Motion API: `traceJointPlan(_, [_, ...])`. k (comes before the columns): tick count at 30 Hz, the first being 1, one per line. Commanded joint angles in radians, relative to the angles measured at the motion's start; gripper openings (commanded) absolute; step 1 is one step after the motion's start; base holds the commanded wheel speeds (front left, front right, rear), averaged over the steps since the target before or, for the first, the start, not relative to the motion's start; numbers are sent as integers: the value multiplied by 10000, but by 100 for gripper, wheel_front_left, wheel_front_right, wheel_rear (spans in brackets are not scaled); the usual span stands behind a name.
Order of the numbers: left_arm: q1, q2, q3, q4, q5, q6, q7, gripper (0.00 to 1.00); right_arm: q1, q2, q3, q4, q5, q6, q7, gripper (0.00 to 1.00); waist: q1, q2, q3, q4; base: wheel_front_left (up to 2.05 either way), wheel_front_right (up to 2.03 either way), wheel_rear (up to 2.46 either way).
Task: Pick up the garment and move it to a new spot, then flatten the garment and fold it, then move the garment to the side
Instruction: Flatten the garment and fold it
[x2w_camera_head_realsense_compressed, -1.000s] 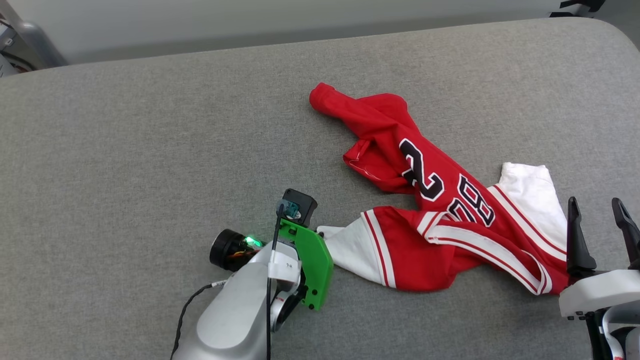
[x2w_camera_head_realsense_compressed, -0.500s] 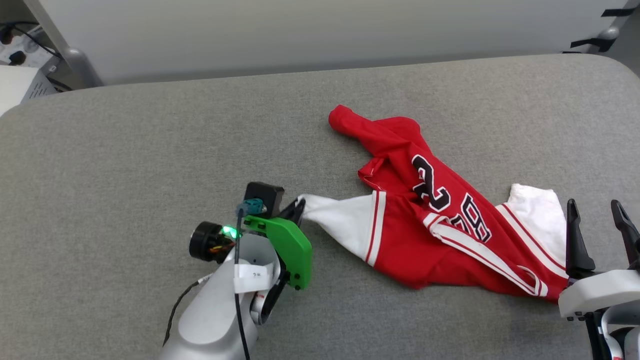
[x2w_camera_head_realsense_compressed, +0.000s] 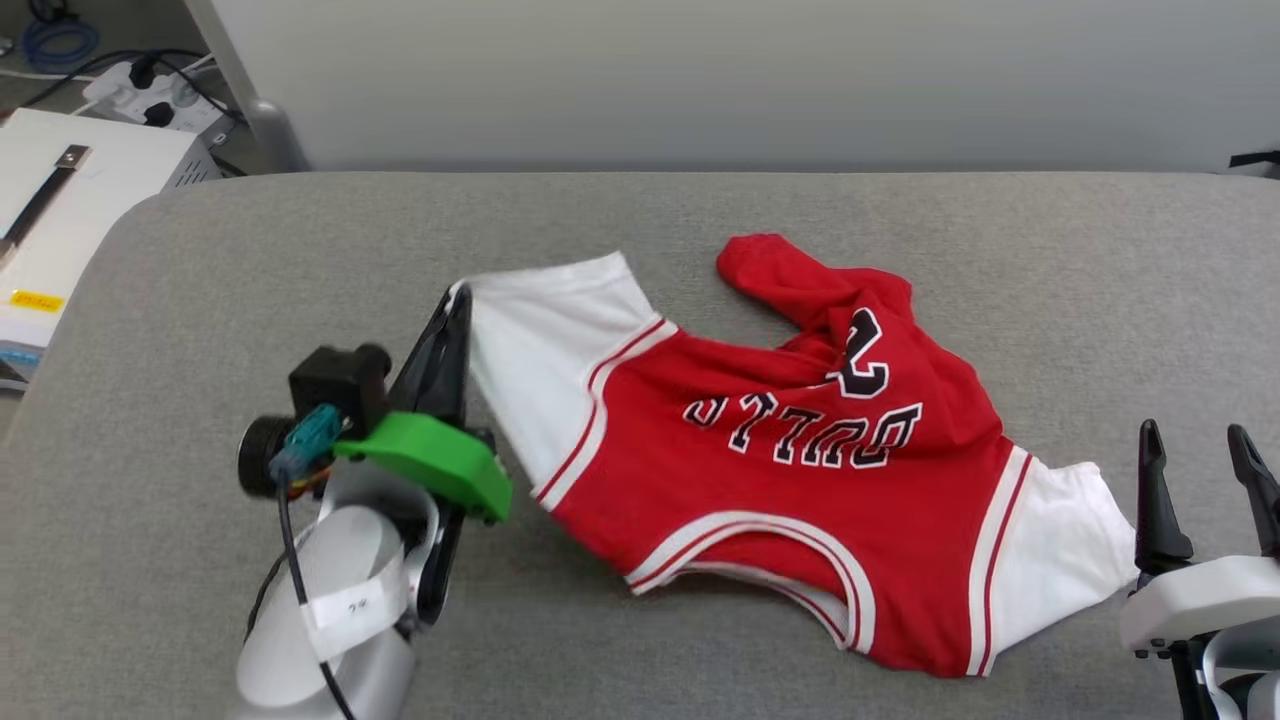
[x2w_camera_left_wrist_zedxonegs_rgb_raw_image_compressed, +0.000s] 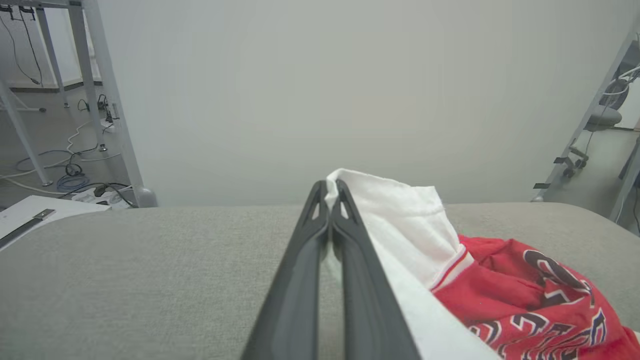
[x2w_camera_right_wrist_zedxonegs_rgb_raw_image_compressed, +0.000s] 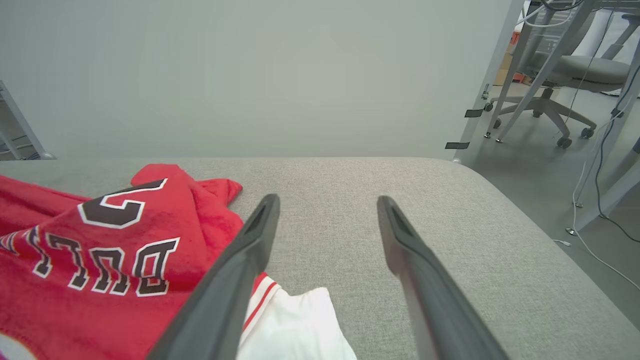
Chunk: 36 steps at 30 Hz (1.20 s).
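The garment (x2w_camera_head_realsense_compressed: 800, 480), a red jersey T-shirt with white sleeves and black lettering, lies partly spread on the grey padded table (x2w_camera_head_realsense_compressed: 700, 200). My left gripper (x2w_camera_head_realsense_compressed: 458, 298) is shut on the edge of its white sleeve (x2w_camera_head_realsense_compressed: 545, 340) and holds that edge lifted; the left wrist view shows the sleeve (x2w_camera_left_wrist_zedxonegs_rgb_raw_image_compressed: 400, 220) pinched at the tips of my left gripper (x2w_camera_left_wrist_zedxonegs_rgb_raw_image_compressed: 329, 186). My right gripper (x2w_camera_head_realsense_compressed: 1195, 445) stands open at the lower right, just beside the other white sleeve (x2w_camera_head_realsense_compressed: 1060, 540). Through the right wrist view, the garment (x2w_camera_right_wrist_zedxonegs_rgb_raw_image_compressed: 90, 250) lies left of my right gripper (x2w_camera_right_wrist_zedxonegs_rgb_raw_image_compressed: 327, 200).
A white box (x2w_camera_head_realsense_compressed: 60, 210) and power strips with cables (x2w_camera_head_realsense_compressed: 150, 85) sit off the table's left end. A pale wall runs behind the table. An office chair (x2w_camera_right_wrist_zedxonegs_rgb_raw_image_compressed: 575, 75) and metal frame legs stand off to the right.
My left gripper has pulled the white sleeve up and to the left, and the garment has opened out, its lettering now showing. The camera has tilted, bringing the wall and floor into view. The right gripper has moved only a little.
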Motion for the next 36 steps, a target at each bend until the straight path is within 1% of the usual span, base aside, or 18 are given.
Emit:
traceJointPlan(1, [493, 175, 93, 87, -132, 59, 1, 0, 22, 24, -26, 71, -64, -7, 0, 100, 0, 0, 36, 290, 0, 0, 0])
traceJointPlan(5, [1313, 467, 278, 652, -475, 84, 454, 0, -42, 67, -14, 292, -110, -7, 17, 100, 0, 0, 99, 442, 0, 0, 0])
traceJointPlan(8, [1649, 561, 363, 1202, -694, 62, 686, 0, -82, 80, 8, 512, -132, -7, 56, 100, 0, 0, 137, 497, 0, 0, 0])
traceJointPlan(15, [1435, 499, 517, 2342, -978, -25, 543, 0, -108, -38, 98, 841, -126, -7, 230, 100, 0, 0, 168, 521, 0, 0, 0])
traceJointPlan(16, [1145, 495, 506, 2716, -932, 4, 419, 100, -104, -112, 146, 869, -115, -7, 303, 100, 0, 0, 159, 514, 0, 0, 0])
traceJointPlan(21, [907, 474, 540, 2671, -743, 22, -37, 100, -57, -347, 328, 836, 13, -7, 451, 100, 0, 0, 20, 606, 0, 0, 0])
traceJointPlan(24, [1041, 387, 591, 2083, -593, -80, -193, 100, -15, -537, 447, 705, 119, -7, 679, 100, 0, 0, -39, 793, 0, 0, 0])
traceJointPlan(26, [1258, 302, 660, 1524, -509, -173, -222, 100, 44, -727, 586, 673, 204, -7, 1063, 100, 0, 0, -40, 950, 0, 0, 0])
traceJointPlan(28, [1528, 269, 736, 729, -261, -263, -228, 100, 87, -1002, 733, 688, 309, -7, 1595, 100, 0, 0, 7, 1097, 0, 0, 0])
traceJointPlan(31, [2099, 194, 774, -330, 151, -347, -231, 100, 123, -1387, 945, 742, 565, -7, 2808, 100, 0, 0, 105, 1266, 0, 0, 0])
traceJointPlan(33, [2438, 131, 792, -778, 298, -404, -232, 100, 151, -1618, 942, 805, 786, -7, 3809, 100, 0, 0, 187, 1347, 0, 0, 0])
traceJointPlan(36, [2757, 78, 751, -1139, 466, -471, -233, 100, 190, -1858, 681, 815, 936, -7, 5187, 100, 0, 0, 293, 1461, 0, 0, 0])
